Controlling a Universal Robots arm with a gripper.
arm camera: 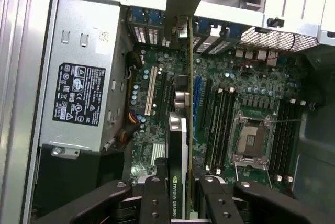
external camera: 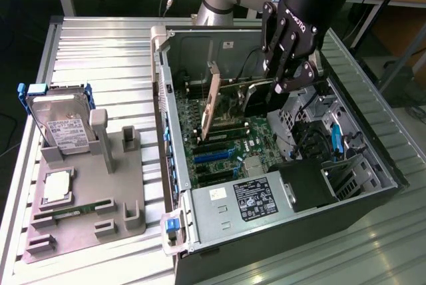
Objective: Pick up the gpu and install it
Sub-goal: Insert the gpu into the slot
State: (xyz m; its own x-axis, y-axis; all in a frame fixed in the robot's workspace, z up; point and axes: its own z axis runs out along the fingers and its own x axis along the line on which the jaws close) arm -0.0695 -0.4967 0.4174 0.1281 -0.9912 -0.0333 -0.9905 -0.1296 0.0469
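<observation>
One gripper (external camera: 293, 80) grips the gpu (external camera: 251, 95) between its fingers, holding it upright on edge inside the open computer case (external camera: 369, 115), over the motherboard (external camera: 226, 158), with its metal bracket (external camera: 213, 102) toward the case's rear wall.

Bright, even overhead light; mild glare on table (external camera: 106, 45), soft shadows in PC case (external camera: 200, 48)

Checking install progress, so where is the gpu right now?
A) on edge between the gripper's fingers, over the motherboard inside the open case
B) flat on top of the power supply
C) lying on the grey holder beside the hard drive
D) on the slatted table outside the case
A: the wrist view shows the gpu edge-on between the fingers of the gripper, over the motherboard.
</observation>
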